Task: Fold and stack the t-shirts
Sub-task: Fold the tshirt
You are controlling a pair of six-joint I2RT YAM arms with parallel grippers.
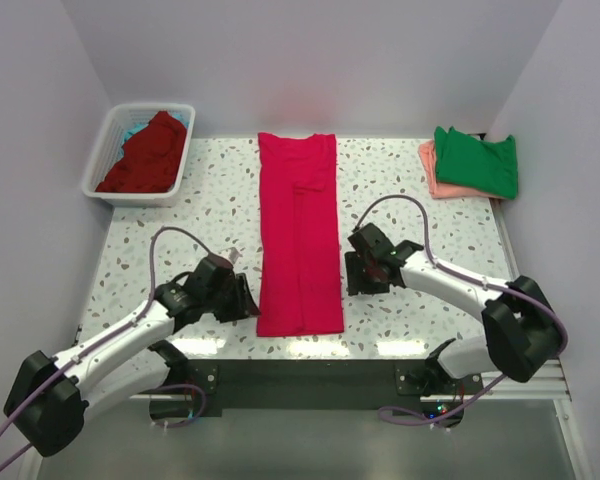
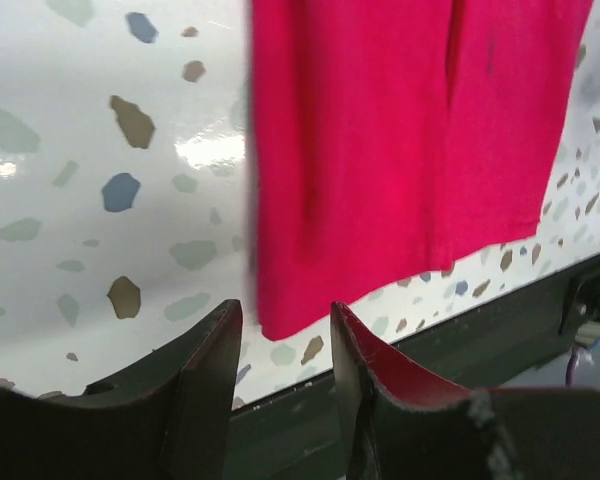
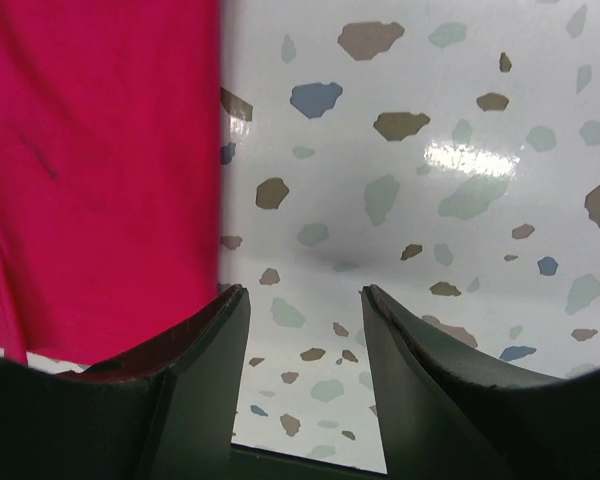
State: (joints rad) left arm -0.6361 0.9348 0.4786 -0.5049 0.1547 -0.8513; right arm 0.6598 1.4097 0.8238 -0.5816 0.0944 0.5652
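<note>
The pink shirt (image 1: 298, 235) lies flat in the middle of the table (image 1: 410, 190), folded lengthwise into a long narrow strip that runs from the far edge almost to the near edge. Its cloth is bright crimson-pink and smooth, and the edge of an overlapping flap shows down its middle. A white slatted basket (image 1: 105, 150) stands in the far left corner; a crumpled red shirt (image 1: 145, 155) fills most of it, with a bit of teal shirt (image 1: 132, 128) showing behind. At the far right a folded green shirt (image 1: 477, 160) lies on a salmon shirt (image 1: 432, 172). The left gripper (image 2: 285, 320) sits just left of the strip's near left corner, its jaws partly apart with nothing between them. The right gripper (image 3: 305, 292) is just right of the strip's right edge, jaws also apart and empty
</note>
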